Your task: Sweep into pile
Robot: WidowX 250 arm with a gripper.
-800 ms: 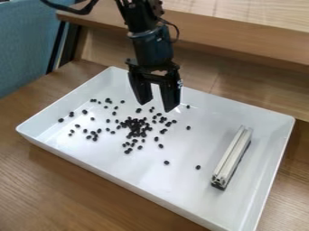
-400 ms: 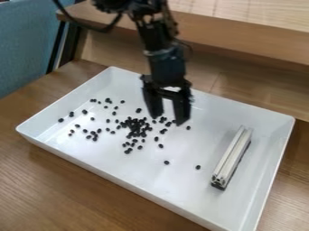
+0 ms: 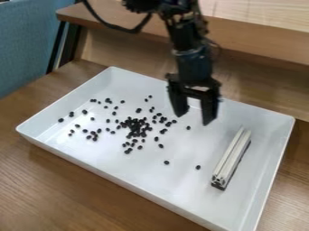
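Nearest to us is the wooden table [image 3: 54, 180], and on it stands the white tray [image 3: 181, 185]. Inside, toward the right, we find the pale bar [image 3: 232, 158], presumably the sweeping tool. It lies on the tray floor, its long axis running from near and slightly left to far and slightly right.

Left of the bar, we record the dark beans [image 3: 136, 124]: one dense cluster with loose ones scattered around it, and a few strays between cluster and bar.

Farther back, the gripper [image 3: 194, 118] hangs above the tray, fingers apart and nothing between them. From it, the bar lies to the right and nearer us. We judge picking up the bar to be the step in hand: the gripper would have to come right and near, then lower with one finger on each long side. A grip askew to that axis could twist the bar.
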